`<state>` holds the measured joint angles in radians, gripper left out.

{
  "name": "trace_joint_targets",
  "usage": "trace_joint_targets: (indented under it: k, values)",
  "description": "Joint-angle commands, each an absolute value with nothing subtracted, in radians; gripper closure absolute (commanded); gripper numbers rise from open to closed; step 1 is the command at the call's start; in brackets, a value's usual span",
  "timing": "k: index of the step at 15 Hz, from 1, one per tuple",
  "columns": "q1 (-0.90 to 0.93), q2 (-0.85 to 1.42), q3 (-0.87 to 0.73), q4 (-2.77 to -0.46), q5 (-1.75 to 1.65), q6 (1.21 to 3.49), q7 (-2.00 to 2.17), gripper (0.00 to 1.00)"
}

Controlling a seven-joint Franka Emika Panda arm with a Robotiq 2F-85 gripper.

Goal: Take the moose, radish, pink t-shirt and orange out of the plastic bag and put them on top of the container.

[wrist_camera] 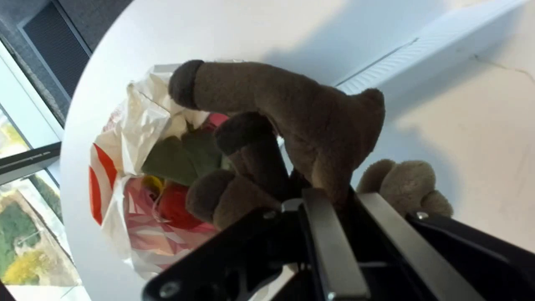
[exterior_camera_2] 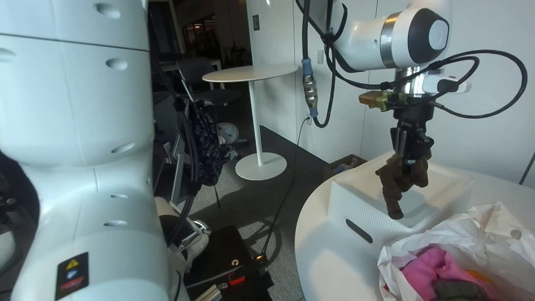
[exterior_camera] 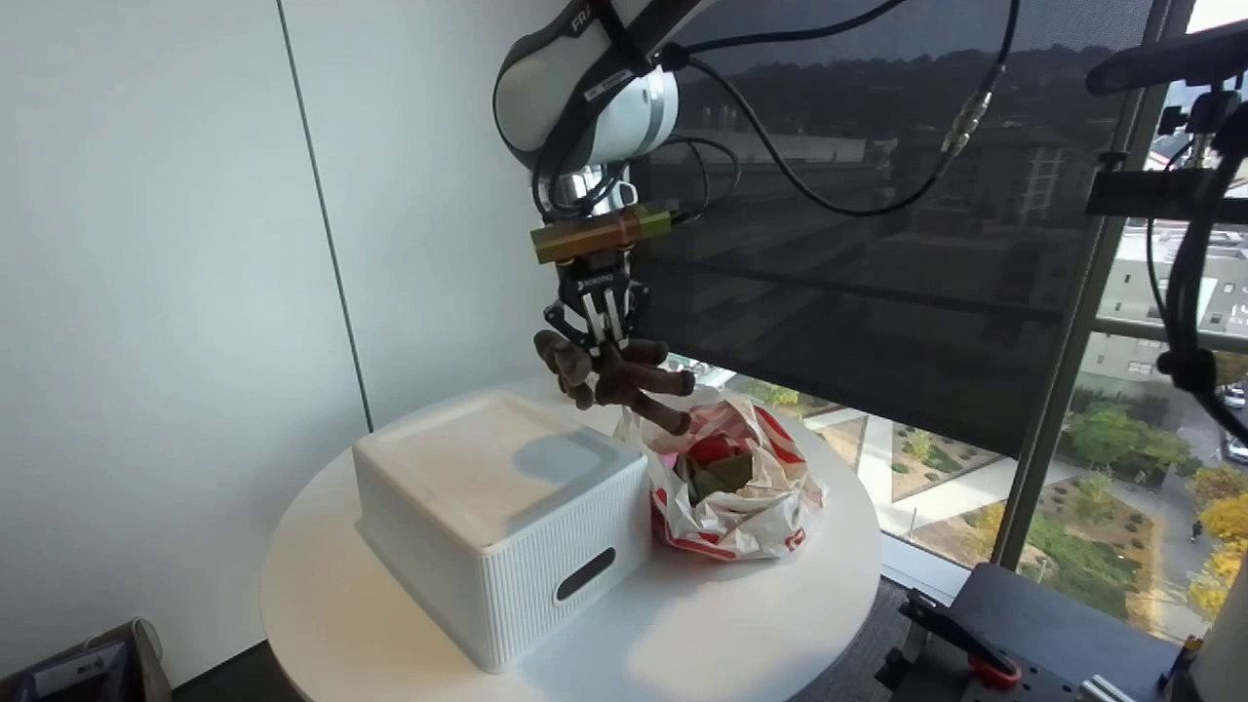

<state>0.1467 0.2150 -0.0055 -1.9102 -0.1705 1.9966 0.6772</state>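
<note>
1. Your jaws are closed on the moose [exterior_camera: 624, 375], with the brown plush pinched between them; the grip shows in both exterior views and in the wrist view.
2. You have the moose up in the air, apart from everything beneath it. In the wrist view its dark-tipped legs [wrist_camera: 234, 88] stick out toward the side where the bag is, while a lumpy, lighter part [wrist_camera: 403, 186] shows on the opposite side of the jaws.
3. Beneath you, the container [exterior_camera: 487, 507] stands on the round white bench [exterior_camera: 770, 629], its broad flat top facing up. A dark handle slot [exterior_camera: 585, 573] shows in one side, and a shadow [exterior_camera: 561, 458] falls across the top.
4. Just beside the container you have the plastic bag [exterior_camera: 751, 522], crumpled, white with red print, its mouth open upward. You cannot tell whether the two touch.
5. Look into the bag in an exterior view: the pink t-shirt [exterior_camera_2: 430, 269] lies bunched there, and the orange [exterior_camera_2: 479, 276] shows only as a small patch beside it, the rest hidden.
6. The radish [wrist_camera: 175, 205] is in the bag too; your wrist view gives you its red surface next to green leaves [wrist_camera: 186, 161].
7. Your arm [exterior_camera: 609, 112] reaches in from above, jaws pointing down, with a black cable [exterior_camera: 858, 212] looping off it.
</note>
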Motion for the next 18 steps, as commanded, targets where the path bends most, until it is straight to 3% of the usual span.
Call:
trace_joint_targets:
  k: [1, 13, 14, 15, 18]
  values:
    - [0.172, 0.35, 0.042, -1.791, -0.177, 2.141, 0.638, 0.92]
    - [0.331, 0.792, -0.085, -1.27, -0.33, 2.261, 0.72, 0.88]
    - [0.337, 0.811, -0.097, -1.251, -0.332, 2.277, 0.729, 0.62]
    - [0.338, 0.823, -0.104, -1.245, -0.327, 2.292, 0.728, 0.6]
    - [0.353, 0.826, -0.144, -1.266, -0.347, 2.348, 0.733, 0.39]
